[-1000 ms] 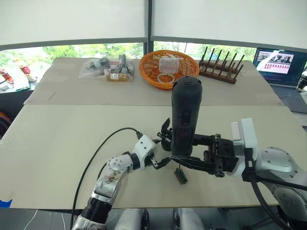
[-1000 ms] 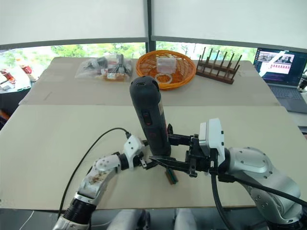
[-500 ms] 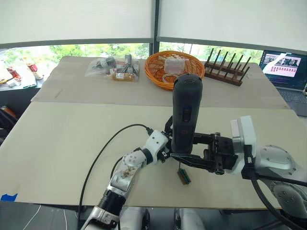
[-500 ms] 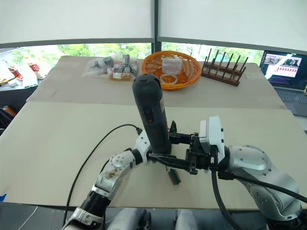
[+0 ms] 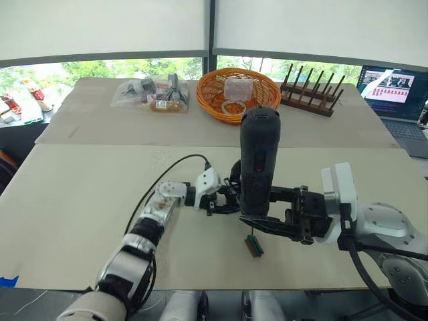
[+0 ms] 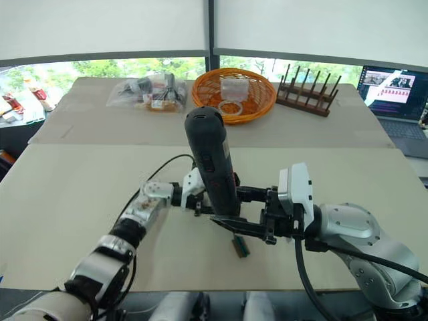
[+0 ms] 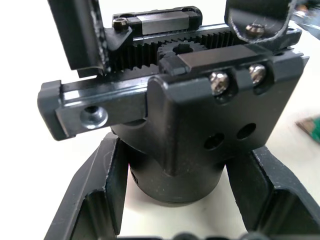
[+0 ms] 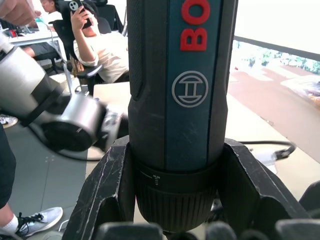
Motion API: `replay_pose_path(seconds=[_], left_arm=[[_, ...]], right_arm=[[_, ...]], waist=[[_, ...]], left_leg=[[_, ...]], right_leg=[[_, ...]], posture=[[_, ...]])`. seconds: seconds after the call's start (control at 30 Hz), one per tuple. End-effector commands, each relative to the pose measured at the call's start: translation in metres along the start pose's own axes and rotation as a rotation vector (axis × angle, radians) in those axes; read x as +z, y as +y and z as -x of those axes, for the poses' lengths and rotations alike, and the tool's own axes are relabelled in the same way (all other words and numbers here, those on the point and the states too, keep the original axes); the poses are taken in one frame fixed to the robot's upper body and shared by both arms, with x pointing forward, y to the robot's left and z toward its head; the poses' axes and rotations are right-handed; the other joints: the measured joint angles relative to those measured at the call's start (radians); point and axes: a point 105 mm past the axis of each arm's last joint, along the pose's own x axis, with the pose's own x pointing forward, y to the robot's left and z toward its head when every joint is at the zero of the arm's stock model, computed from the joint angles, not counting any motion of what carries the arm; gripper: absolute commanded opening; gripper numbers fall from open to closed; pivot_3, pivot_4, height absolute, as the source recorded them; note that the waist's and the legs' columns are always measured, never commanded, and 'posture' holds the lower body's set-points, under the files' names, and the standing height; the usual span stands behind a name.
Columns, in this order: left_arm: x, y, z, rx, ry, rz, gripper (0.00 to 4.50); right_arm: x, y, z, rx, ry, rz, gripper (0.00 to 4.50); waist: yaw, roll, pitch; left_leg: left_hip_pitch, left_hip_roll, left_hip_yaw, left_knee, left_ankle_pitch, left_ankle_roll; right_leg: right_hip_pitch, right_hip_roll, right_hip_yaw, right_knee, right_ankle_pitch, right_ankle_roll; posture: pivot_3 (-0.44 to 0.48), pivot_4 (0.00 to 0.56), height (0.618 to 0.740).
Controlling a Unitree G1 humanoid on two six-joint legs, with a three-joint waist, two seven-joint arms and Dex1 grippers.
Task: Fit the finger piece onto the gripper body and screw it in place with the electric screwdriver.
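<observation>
On the left, the left gripper [image 5: 224, 199] is clamped around the gripper body [image 7: 172, 120], holding it just above the table [image 5: 80, 200] at centre. Beside it, the right gripper [image 5: 267, 221] clenches the electric screwdriver [image 5: 258, 164] upright, bit down near a small green-and-brown block [image 5: 253, 245]. Whether the finger piece is seated, I cannot tell. The risk: a misaligned bit slipping off the screw and twisting the body loose.

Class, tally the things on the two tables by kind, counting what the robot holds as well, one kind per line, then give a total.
Black cylindrical electric screwdriver: 1
Small black gripper body: 1
Small green-and-brown block: 1
Orange woven basket: 1
Dark wooden peg rack: 1
Clear plastic bag of parts: 1
Open laptop: 1
Clear plastic box: 1
Pale ring: 1
Total: 9
</observation>
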Motion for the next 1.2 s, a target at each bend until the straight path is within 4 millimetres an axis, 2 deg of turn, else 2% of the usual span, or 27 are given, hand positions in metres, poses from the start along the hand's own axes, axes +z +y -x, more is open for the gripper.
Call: replay_pose_path(seconds=[0.03,0.3,0.43,0.47,0.63,0.73,0.87,1.0,1.07,1.2], left_arm=[[0.016,0.003,-0.002,-0.100,0.000,-0.112,2.31],[-0.005,-0.003,-0.010,-0.144,0.103,-0.060,2.31],[-0.011,0.000,-0.004,-0.105,0.116,-0.024,4.24],[-0.013,-0.001,-0.001,-0.104,0.112,-0.011,4.48],[-0.024,-0.008,0.012,-0.041,0.092,0.039,4.50],[-0.030,-0.023,0.020,0.077,0.060,0.079,4.50],[-0.024,-0.040,0.023,0.247,0.027,0.123,4.50],[-0.018,-0.060,0.020,0.315,0.038,0.169,4.50],[-0.021,-0.062,0.017,0.373,0.060,0.180,4.50],[-0.026,-0.053,0.012,0.519,0.054,0.196,4.50]], right_arm=[[0.012,0.005,0.001,0.013,-0.024,0.065,1.89],[0.012,0.005,0.003,0.009,-0.011,0.069,1.89],[0.013,0.006,0.002,0.010,-0.012,0.062,1.89],[0.013,0.006,0.002,0.010,-0.014,0.059,1.89],[0.015,0.005,0.001,0.008,-0.024,0.056,1.89],[0.016,0.003,0.001,-0.001,-0.037,0.055,1.89],[0.017,0.001,0.001,-0.012,-0.049,0.057,1.89],[0.018,0.000,0.000,-0.015,-0.055,0.055,1.89],[0.017,0.000,0.000,-0.014,-0.056,0.050,1.89],[0.016,0.000,-0.001,-0.013,-0.057,0.037,1.89]], waist=[[0.001,0.000,0.000],[0.000,0.000,0.000],[-0.001,0.000,0.000],[-0.002,0.000,0.000],[-0.017,0.000,0.000],[-0.033,0.001,0.000],[-0.032,0.001,-0.001],[-0.030,0.001,-0.001],[-0.023,0.001,-0.001],[-0.008,0.002,-0.001]], left_leg=[[-0.001,-0.001,0.000,0.000,0.001,-0.001],[-0.003,-0.003,0.002,0.000,-0.001,0.002],[-0.003,-0.003,0.002,0.001,-0.002,0.003],[-0.002,-0.003,0.002,0.001,-0.002,0.003],[0.000,-0.001,0.002,0.001,-0.001,0.001],[0.002,0.000,0.002,0.000,-0.001,-0.001],[0.008,0.004,0.001,-0.001,-0.003,-0.004],[0.009,0.004,0.001,-0.001,-0.002,-0.005],[0.009,0.004,0.001,-0.001,-0.006,-0.011],[0.013,0.003,0.001,-0.001,-0.008,-0.009]], right_leg=[[-0.001,0.000,0.000,0.000,0.000,0.000],[0.000,-0.002,0.000,-0.001,0.001,0.002],[0.002,-0.002,0.000,-0.008,0.001,0.003],[0.003,-0.002,0.000,-0.009,0.002,0.005],[0.003,-0.001,0.000,-0.009,0.003,0.007],[0.004,-0.002,0.002,-0.007,0.003,0.006],[0.008,-0.003,0.003,-0.007,0.002,0.004],[0.007,-0.003,0.005,-0.005,0.002,0.004],[0.007,-0.003,0.005,-0.005,0.002,0.004],[0.007,-0.003,0.004,-0.006,0.002,0.004]], posture=[[0.000,0.150,0.740],[0.000,0.150,0.740],[0.000,0.150,0.740],[0.000,0.150,0.740],[0.000,0.150,0.740],[0.000,0.150,0.740],[0.000,0.150,0.740],[0.000,0.150,0.740],[0.000,0.150,0.740],[0.000,0.150,0.740]])
